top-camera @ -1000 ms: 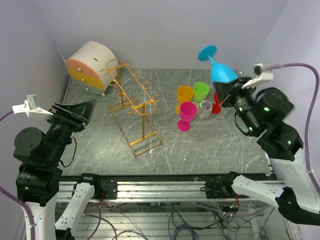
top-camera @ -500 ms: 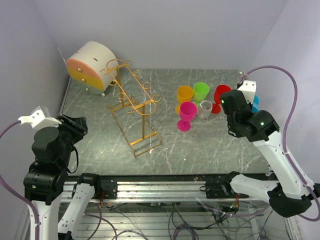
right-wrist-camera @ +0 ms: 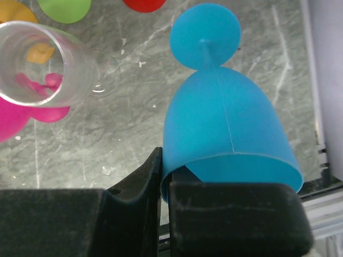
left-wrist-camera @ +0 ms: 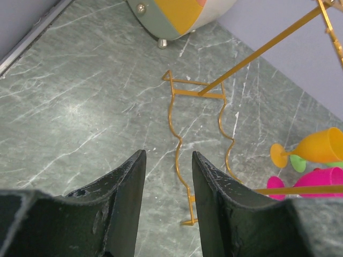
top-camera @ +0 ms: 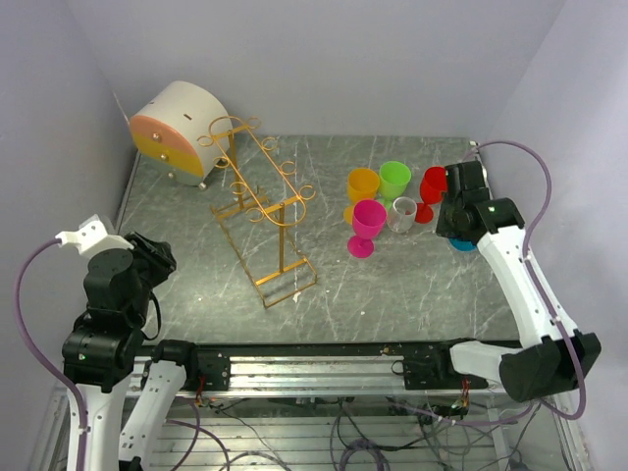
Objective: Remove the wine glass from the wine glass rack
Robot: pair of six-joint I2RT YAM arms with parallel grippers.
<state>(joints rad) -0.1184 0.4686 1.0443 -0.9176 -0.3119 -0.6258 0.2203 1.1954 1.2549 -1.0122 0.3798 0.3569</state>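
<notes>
The wine glass rack (top-camera: 265, 211) is a thin gold wire stand in the middle-left of the table, and no glass hangs on it. Its base frame (left-wrist-camera: 172, 115) also shows in the left wrist view. A blue wine glass (right-wrist-camera: 225, 118) is held upright by its rim in my right gripper (right-wrist-camera: 165, 171), with one finger inside the bowl and one outside. Its foot points down at the table. From above, only part of the blue glass (top-camera: 461, 243) shows under my right arm, right of the other glasses. My left gripper (left-wrist-camera: 169, 160) is open and empty, well above the table's left (top-camera: 157, 257).
Orange (top-camera: 363, 183), green (top-camera: 394, 177), red (top-camera: 433, 183), pink (top-camera: 369, 218) and clear (top-camera: 402, 211) glasses stand in a group just left of the blue glass. A white-and-orange drum box (top-camera: 180, 120) stands at the back left. Walls close in on both sides.
My right arm has brought the blue glass down from high in the air, foot up, to table level right of the glass group, foot down. My left arm has pulled back and lower.
</notes>
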